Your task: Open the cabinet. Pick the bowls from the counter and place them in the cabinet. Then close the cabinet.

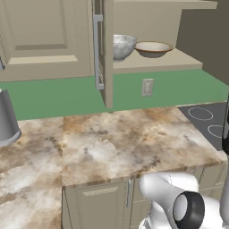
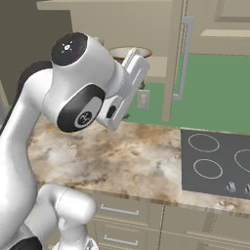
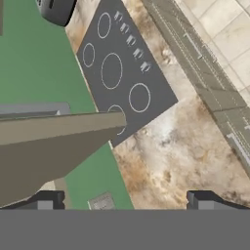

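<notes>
While the two dark fingertips (image 3: pixel 45 199) stand far apart at the bottom of the hand view, nothing lies between them: the gripper (image 3: pixel 122 201) is wide and empty. Past the tips the hand view looks down on the marbled counter (image 3: pixel 171 146) and the dark stovetop (image 3: pixel 122 73), with the edge of an open cabinet door (image 3: pixel 53 134) crossing just ahead of the left tip. From the right base view the hand sits high, near the mouth of the cabinet (image 2: pixel 122 19), hiding much of the shelf behind it. Over in the left base view both bowls already rest on the cabinet's floor: the mottled grey-white bowl (image 1: pixel 121 46) just behind the left door (image 1: pixel 106 53), and the cream bowl (image 1: pixel 153 48) with its orange-brown rim beside it, the two close together but whether touching I cannot tell. No bowl lies on the stretch of counter seen there; a tall grey cylinder (image 1: pixel 6 118) stands at its far left. By my reading the placing is done and the closing step is what remains. That next move calls for bringing the open hand to the outer face or silver bar handle (image 1: pixel 97 51) of a door and swinging it shut, then doing the same for the other door, taking care that the wrist clears the door edge and that neither bowl is nudged.
</notes>
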You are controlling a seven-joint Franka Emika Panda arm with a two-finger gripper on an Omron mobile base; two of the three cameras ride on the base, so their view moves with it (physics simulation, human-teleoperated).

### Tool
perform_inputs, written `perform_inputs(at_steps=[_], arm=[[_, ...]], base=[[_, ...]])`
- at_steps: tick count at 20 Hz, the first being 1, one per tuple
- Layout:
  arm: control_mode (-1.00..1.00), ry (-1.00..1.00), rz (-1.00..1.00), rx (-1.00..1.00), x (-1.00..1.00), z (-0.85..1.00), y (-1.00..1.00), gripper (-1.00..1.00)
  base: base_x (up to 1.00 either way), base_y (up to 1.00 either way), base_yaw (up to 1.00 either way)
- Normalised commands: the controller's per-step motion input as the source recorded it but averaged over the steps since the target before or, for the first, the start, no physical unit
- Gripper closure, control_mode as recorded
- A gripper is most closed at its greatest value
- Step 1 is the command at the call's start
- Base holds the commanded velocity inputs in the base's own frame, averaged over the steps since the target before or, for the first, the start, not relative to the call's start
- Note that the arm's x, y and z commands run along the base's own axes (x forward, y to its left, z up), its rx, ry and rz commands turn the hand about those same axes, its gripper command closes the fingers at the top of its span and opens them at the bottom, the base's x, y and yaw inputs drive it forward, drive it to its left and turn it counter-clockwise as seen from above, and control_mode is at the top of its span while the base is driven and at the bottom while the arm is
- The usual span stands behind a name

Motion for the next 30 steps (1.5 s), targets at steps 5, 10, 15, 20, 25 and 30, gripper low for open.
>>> perform_inputs(at_steps=[5,10,15,20,25,30], arm=[[-1.00,0.00,0.03,0.01,-0.86,-0.08,-0.06,-1.00],[-1.00,0.02,0.27,0.03,-0.51,0.00,-0.19,-1.00],[-1.00,0.01,0.40,0.00,-0.14,0.00,-0.19,-1.00],[-1.00,0.00,0.39,0.00,-0.01,0.00,-0.29,-1.00],[-1.00,-0.14,0.36,0.04,0.00,-0.14,-0.30,-1.00],[-1.00,-0.32,0.34,0.12,0.00,-0.22,-0.31,-1.00]], base=[[0.00,0.00,0.00],[0.00,0.00,0.00],[0.00,0.00,0.00],[0.00,0.00,0.00],[0.00,0.00,0.00],[0.00,0.00,0.00]])
